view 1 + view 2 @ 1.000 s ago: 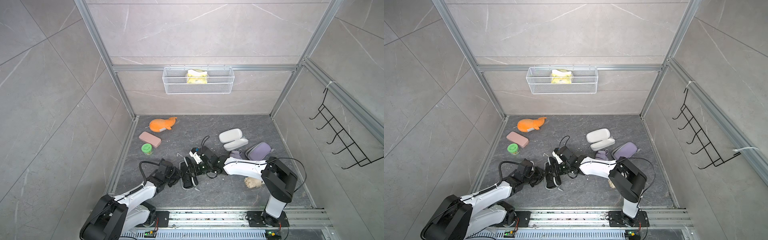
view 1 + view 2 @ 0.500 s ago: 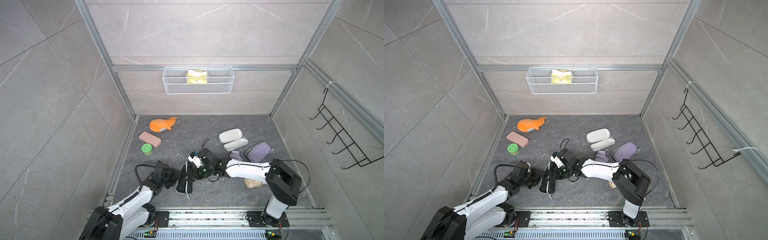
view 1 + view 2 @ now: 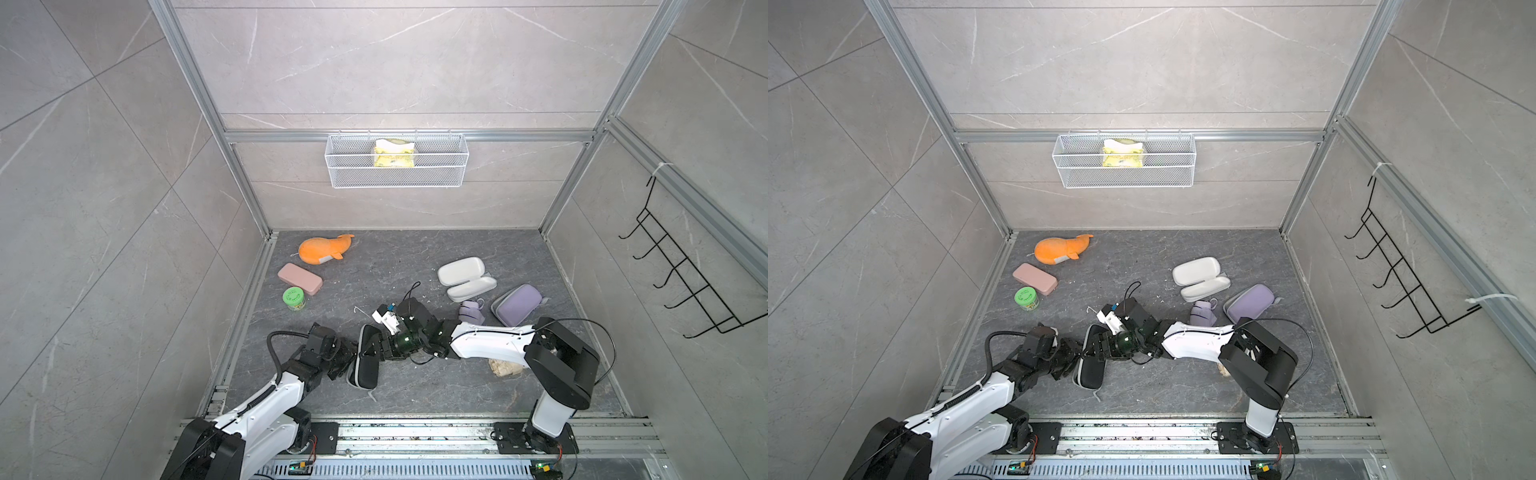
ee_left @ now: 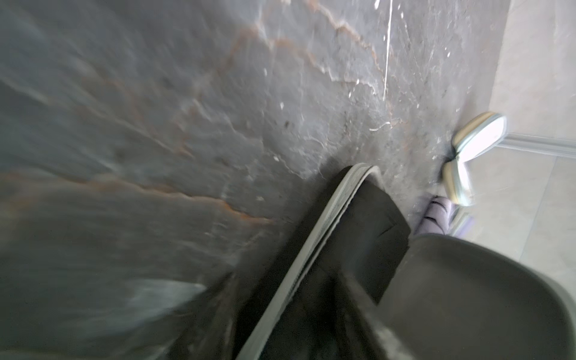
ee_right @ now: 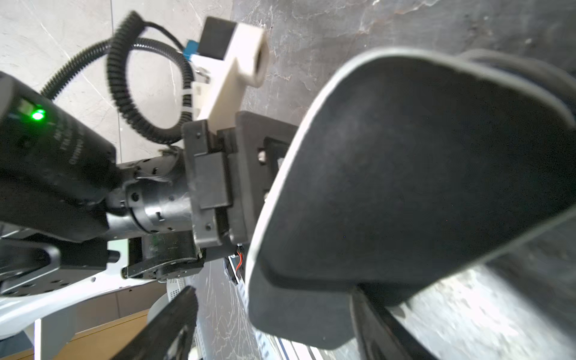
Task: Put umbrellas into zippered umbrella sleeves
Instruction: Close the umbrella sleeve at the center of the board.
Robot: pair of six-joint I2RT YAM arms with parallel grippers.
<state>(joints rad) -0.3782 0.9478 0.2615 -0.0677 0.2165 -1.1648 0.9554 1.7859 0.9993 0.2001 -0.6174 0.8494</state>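
The black sleeve (image 3: 368,365) lies near the front of the floor, its halves nearly together. In the left wrist view its grey zip edge (image 4: 311,249) shows, with black umbrella fabric (image 4: 374,218) inside. My left gripper (image 3: 350,359) presses on the sleeve's left edge, but blur hides its jaws. My right gripper (image 5: 272,288) stands open around the sleeve's right end, one finger (image 5: 374,318) touching it. The cream sleeve (image 3: 461,270) lies open. The lavender umbrella (image 3: 471,311) rests beside the lavender sleeve (image 3: 517,305). The beige umbrella (image 3: 505,368) is half hidden under the right arm.
An orange plush whale (image 3: 324,251), a pink case (image 3: 299,279) and a green jar (image 3: 294,299) sit at the back left. A wire basket (image 3: 397,174) hangs on the back wall. A hook rack (image 3: 681,282) hangs on the right wall.
The black sleeve has slid a little toward the front and its two halves have folded together. Both grippers moved with it, the left arm drawing back toward the front left.
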